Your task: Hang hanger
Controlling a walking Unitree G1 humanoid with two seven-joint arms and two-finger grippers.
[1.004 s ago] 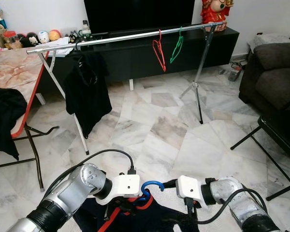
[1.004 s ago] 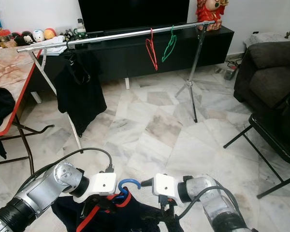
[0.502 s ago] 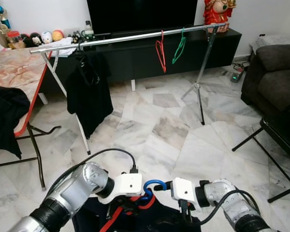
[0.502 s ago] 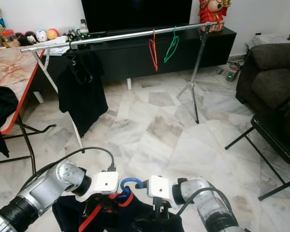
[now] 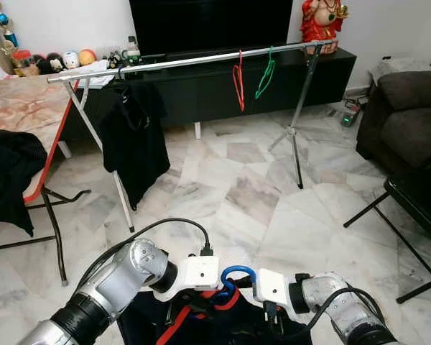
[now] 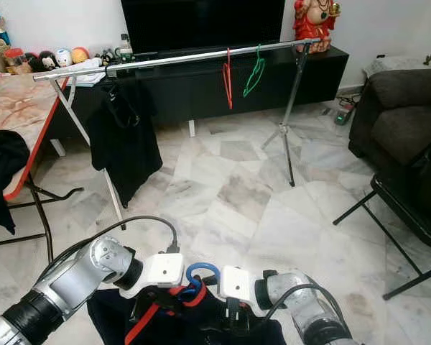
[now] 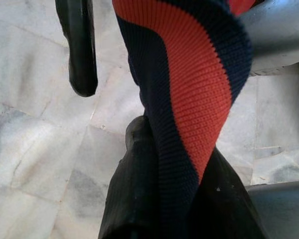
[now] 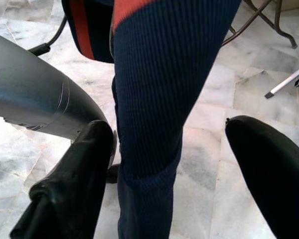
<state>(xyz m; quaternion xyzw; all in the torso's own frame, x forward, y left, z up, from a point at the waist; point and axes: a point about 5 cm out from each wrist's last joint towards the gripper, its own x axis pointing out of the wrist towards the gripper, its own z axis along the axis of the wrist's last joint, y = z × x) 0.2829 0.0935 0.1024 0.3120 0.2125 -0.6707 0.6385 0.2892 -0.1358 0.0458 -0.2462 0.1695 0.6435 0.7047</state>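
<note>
Hanger (image 5: pixel 233 277) with a blue hook sits low between our two arms, its hook curving upward and its long axis running roughly left to right, carrying a navy garment (image 5: pixel 223 327) with an orange-red band that hangs down toward the marble floor (image 5: pixel 237 194).

Ahead we see the long silver clothes rail (image 5: pixel 201 60) spanning the room on its stand, sloping slightly upward toward our right. On it hang a black garment (image 5: pixel 135 140) near its left end, and a red hanger (image 5: pixel 238 79) and a green hanger (image 5: pixel 264 72) side by side nearer the right. A marble-topped surface (image 5: pixel 21 115) with a dark cloth draped over it stands on our left, a dark sofa (image 5: pixel 406 108) on our right.

Our left end effector (image 7: pixel 109 99) has its fingers (image 7: pixel 79 50) spread, the banded knit lying against the lower one. Our right end effector (image 8: pixel 174 164) is also spread wide, the navy fabric hanging between its fingers (image 8: pixel 74 174).
</note>
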